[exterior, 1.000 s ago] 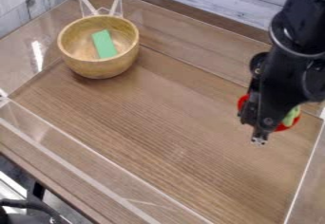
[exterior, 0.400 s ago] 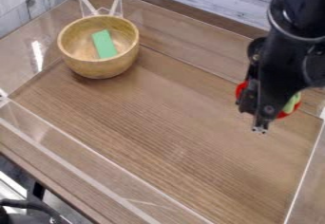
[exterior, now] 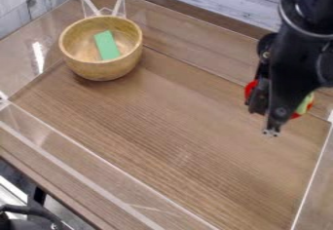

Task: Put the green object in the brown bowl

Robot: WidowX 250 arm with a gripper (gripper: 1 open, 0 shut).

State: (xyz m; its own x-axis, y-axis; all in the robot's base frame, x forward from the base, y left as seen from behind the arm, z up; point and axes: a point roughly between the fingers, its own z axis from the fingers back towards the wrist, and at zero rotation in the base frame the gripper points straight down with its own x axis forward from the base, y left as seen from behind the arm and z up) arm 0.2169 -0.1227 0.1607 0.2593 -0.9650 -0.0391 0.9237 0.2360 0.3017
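The brown bowl point(exterior: 93, 73), round and light wood, stands at the far left of the table. The green object point(exterior: 105, 45), a flat green block, lies inside it, tilted against the bowl's inner wall. My gripper point(exterior: 271, 130) hangs at the right side of the table, far from the bowl, with its fingertips pointing down just above the wood. The fingers show edge-on as one narrow tip, and nothing is visible between them. The black arm fills the upper right.
A small red, green and yellow thing point(exterior: 307, 105) sits behind the arm at the right edge, mostly hidden. Clear plastic walls point(exterior: 78, 166) fence the wooden tabletop. A clear plastic stand point(exterior: 101, 7) rises behind the bowl.
The arm has shifted slightly up and to the right. The bowl and the green object have not moved.
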